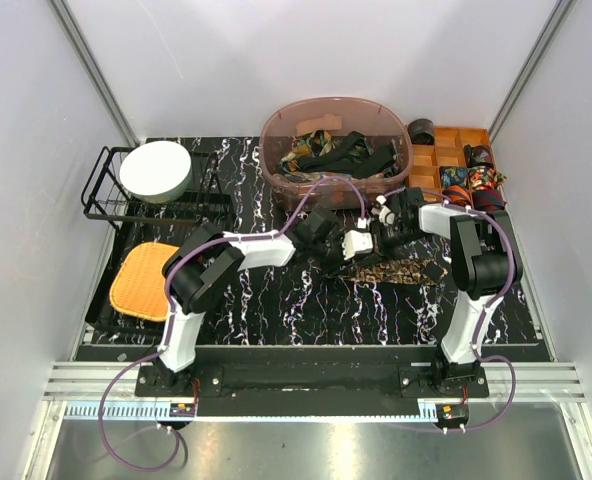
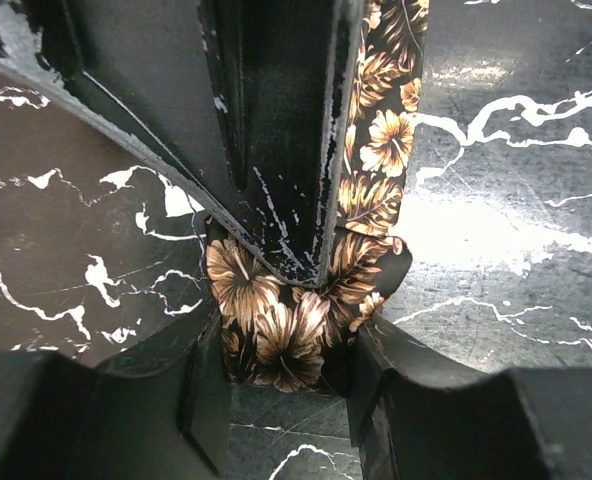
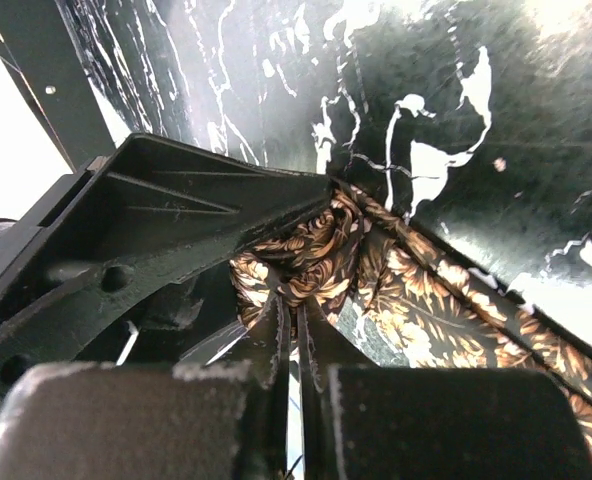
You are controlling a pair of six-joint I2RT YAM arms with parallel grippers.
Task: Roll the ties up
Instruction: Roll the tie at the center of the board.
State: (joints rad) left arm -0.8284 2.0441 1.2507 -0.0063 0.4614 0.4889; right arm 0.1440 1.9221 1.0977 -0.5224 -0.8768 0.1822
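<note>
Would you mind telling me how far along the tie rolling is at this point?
Done: a few rolled ties sit in the orange tray compartments. In hand: the left gripper grips the folded end of a floral tie, the closed right gripper at that fold; its tail lies flat on the table. Left: that roll, plus the loose ties in the bin.

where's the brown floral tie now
Top view: the brown floral tie lies centre-right on the marble table, in front of the tub, one end in the left gripper.

Open mat (image 1: 306,300) nearside; tub (image 1: 276,165), rack (image 1: 98,190), organizer (image 1: 438,160) crowding far edge
</note>
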